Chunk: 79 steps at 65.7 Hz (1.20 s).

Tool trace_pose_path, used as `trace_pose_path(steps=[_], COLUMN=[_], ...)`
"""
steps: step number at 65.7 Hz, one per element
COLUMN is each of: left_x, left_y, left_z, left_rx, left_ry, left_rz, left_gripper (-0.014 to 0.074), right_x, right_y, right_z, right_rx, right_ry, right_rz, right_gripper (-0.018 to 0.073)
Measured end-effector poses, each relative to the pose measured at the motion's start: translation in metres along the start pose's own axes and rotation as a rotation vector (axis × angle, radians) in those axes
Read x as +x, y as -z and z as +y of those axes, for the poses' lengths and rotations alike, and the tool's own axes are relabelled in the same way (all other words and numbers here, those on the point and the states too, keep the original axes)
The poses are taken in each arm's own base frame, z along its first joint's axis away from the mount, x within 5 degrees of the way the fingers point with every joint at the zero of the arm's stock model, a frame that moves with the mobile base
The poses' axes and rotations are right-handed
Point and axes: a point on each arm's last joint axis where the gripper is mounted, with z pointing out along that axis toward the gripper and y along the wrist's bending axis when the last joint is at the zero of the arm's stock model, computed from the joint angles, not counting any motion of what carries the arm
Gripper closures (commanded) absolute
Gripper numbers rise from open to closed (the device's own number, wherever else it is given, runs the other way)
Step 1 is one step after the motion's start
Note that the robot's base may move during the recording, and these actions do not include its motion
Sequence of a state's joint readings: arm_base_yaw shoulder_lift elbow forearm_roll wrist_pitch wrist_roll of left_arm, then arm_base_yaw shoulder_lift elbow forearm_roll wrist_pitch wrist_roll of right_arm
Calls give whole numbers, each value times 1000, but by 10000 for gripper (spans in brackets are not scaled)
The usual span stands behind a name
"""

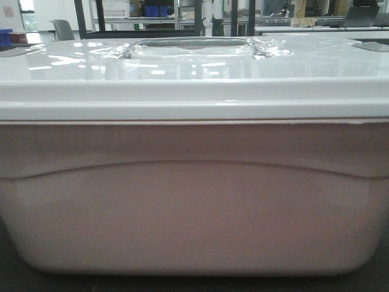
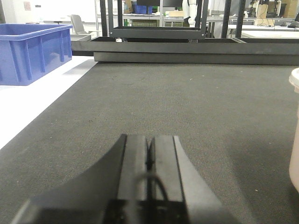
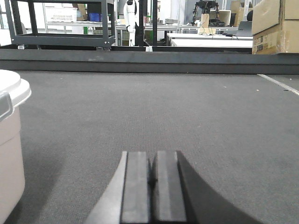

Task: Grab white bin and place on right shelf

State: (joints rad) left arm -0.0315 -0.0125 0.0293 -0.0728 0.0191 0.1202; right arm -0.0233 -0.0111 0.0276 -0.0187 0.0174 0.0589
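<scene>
White bin [image 1: 194,201], not yet gripped.
Closed and empty, left gripper [image 2: 149,156] has it to its right, right gripper [image 3: 152,170] to its left, seemingly set to press inward.

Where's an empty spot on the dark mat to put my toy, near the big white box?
Two bare patches of grey mat: one left of the white bin, bordered by the blue crate and the black rack base; one right of it, running to the white line. Crowded: straight ahead, the bin fills the view.
</scene>
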Motion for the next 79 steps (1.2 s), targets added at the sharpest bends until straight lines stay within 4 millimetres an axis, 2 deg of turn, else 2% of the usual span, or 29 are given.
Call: trace_pose_path(steps=[13,20,28,41,57,70,79], left_x=[0,-6,-18,-68,-118,-151,-177], left_y=[0,0,1,12,28,15,-5], left_z=[0,1,1,3,4,5,6], left_rx=[-1,-8,-12,-14,3,19,36], left_ry=[0,0,0,0,-3,-5,-7], left_rz=[-5,-68,-118,-230,-205,-70,72], left_gripper=[715,715,715,715,718,722,722], right_x=[-1,-2,-19,-69,-116,-147,-166], right_y=[0,0,2,13,30,19,1], right_z=[0,0,1,3,4,6,9], right_rx=[0,-1,-3,-6,-2,4,-14], right_ry=[0,0,0,0,-1,-9,-61], right_rz=[-6,-17,-65,-166,-156,-10,219], right_gripper=[494,494,494,494,494,494,494])
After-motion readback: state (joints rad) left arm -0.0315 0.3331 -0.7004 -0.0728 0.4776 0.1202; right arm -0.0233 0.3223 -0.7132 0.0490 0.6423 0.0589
